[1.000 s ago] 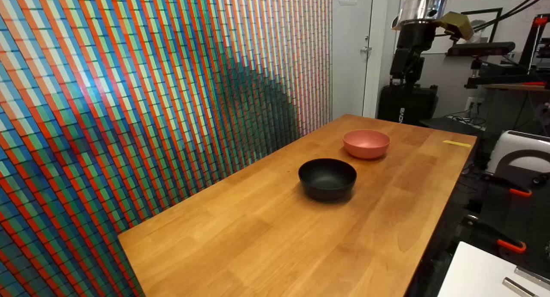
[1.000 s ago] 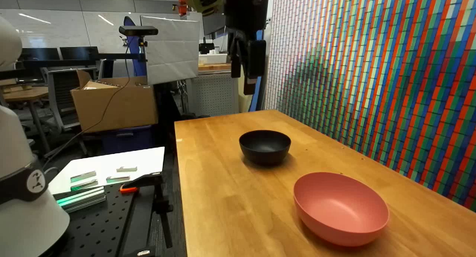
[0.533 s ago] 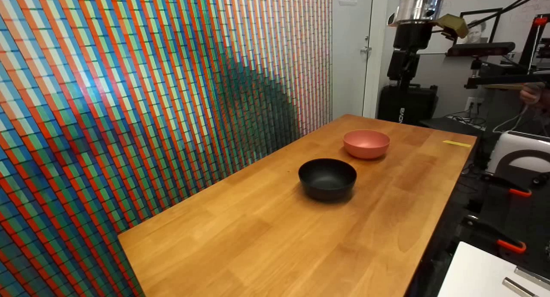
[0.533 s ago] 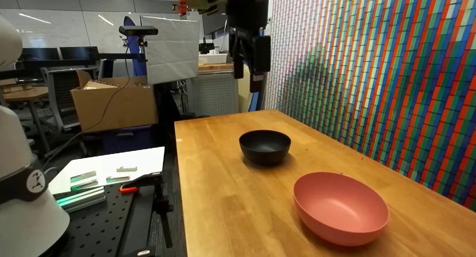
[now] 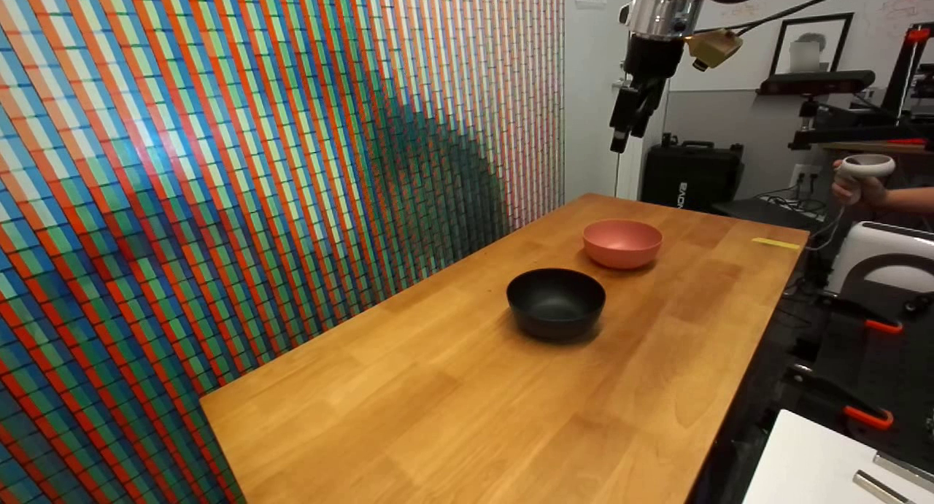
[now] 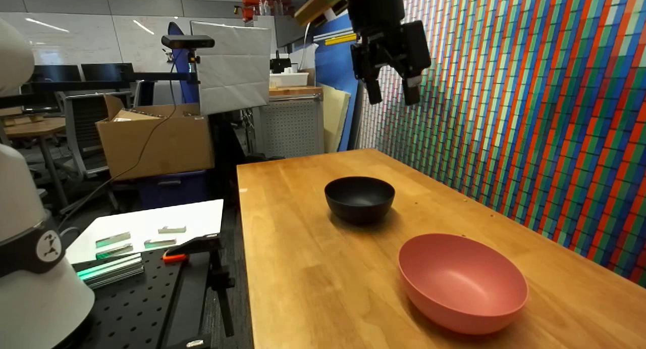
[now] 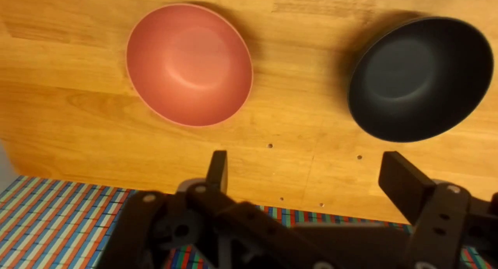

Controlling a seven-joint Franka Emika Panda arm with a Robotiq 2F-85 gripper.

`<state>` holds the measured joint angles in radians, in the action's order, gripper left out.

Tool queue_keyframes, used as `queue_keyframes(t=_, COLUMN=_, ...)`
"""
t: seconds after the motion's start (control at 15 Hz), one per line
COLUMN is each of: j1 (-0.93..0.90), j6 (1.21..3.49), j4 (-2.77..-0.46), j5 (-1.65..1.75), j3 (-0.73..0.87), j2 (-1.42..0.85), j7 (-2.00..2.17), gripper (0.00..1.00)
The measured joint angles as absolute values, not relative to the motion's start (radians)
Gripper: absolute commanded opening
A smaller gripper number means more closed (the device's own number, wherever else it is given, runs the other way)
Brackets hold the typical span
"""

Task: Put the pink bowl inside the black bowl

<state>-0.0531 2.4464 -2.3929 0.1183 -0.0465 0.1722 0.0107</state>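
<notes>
Exterior view: gripper (image 6: 393, 94) is swinging right toward striped wall (image 6: 530, 111), jaws apart; pink bowl (image 6: 463, 283) is sitting nearer than black bowl (image 6: 360, 200), so grasp is presumably pending.

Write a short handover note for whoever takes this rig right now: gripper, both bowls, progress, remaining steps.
Gripper: the black two-finger gripper is open, holding nothing, raised clear of both bowls.
Things: the round, matte salmon-pink bowl and the round black bowl stand upright and apart on the brown wooden table.
Done: no part of the transfer yet; the pink bowl is not inside the black bowl.
Left: grasp the pink bowl, lift it, lower it into the black bowl, release.
</notes>
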Motion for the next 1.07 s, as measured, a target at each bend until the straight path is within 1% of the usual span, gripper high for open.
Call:
queue_keyframes(t=0.6, j1=-0.020, j6=2.588, j4=-2.329, j5=0.178, j3=-0.023, j2=-0.170, j7=0.125, gripper=1.00)
queue_keyframes(t=1.07, j1=-0.041, j6=2.658, j4=-2.271, j5=0.235, j3=0.064, j2=-0.381, j7=0.183, gripper=1.00)
